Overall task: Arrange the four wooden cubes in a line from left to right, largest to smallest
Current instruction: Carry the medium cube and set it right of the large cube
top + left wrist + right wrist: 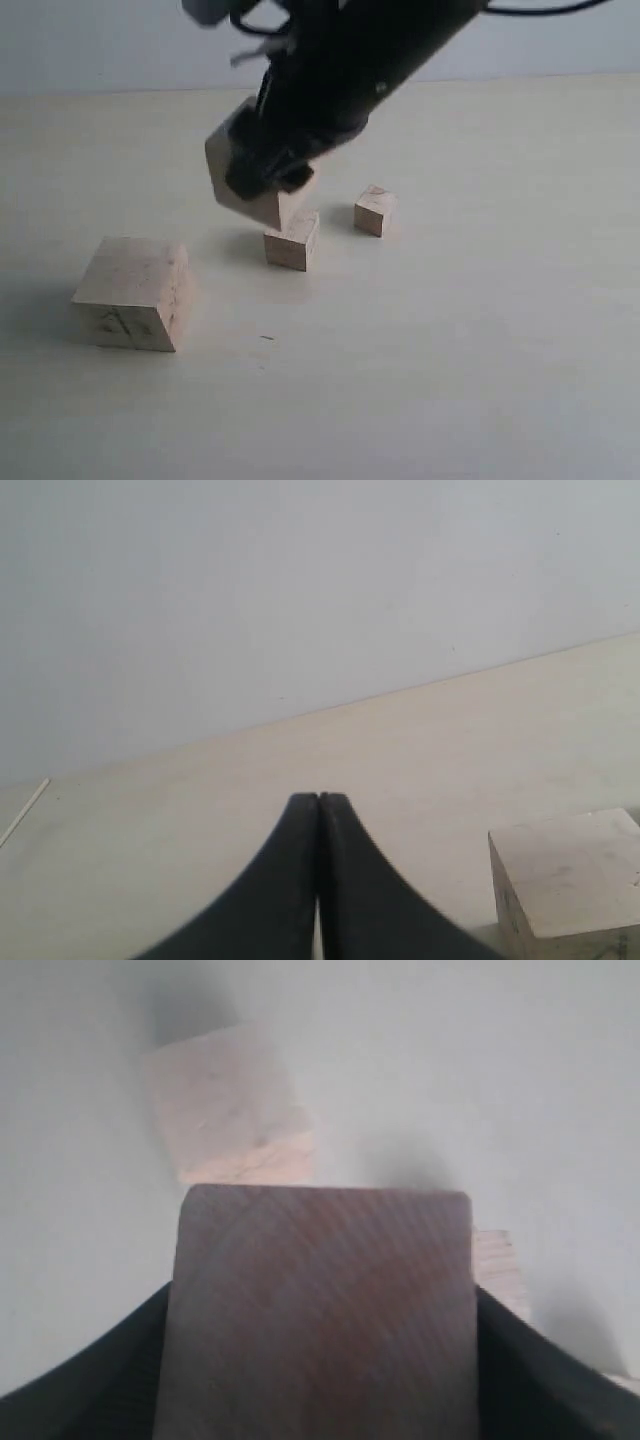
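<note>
The right arm's fingers (90, 1390) are pinching the second-largest cube (262, 208), holding it tilted in the air near the middle of the tabletop (450, 380). It is hanging over the third cube (291, 243), which is sitting flat. The smallest cube (375, 211) is resting near that one, just to its right. The largest cube (130, 293) is sitting well apart, toward the near-left corner. The left arm's fingers (300, 880) are pressing together, with the largest cube lying near them.
</note>
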You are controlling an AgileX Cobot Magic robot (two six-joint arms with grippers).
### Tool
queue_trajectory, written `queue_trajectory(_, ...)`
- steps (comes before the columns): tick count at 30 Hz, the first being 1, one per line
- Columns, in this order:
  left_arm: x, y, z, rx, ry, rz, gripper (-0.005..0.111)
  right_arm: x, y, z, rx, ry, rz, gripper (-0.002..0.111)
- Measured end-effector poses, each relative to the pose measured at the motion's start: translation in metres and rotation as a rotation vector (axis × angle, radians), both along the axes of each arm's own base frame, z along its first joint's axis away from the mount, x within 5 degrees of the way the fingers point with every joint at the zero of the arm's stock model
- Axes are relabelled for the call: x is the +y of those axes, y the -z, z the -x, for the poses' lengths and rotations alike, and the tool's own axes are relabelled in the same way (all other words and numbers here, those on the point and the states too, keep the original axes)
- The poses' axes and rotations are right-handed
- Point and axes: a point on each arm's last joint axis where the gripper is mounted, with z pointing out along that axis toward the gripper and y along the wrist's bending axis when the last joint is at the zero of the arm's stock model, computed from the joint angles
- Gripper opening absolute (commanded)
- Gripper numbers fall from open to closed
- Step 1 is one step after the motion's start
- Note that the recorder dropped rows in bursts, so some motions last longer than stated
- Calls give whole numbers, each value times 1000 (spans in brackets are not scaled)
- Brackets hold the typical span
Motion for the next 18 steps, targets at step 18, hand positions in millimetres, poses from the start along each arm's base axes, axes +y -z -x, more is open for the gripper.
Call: queue_trajectory(18,0,0,0,0,0,0,0,31,130,-4,88,-330,34,0)
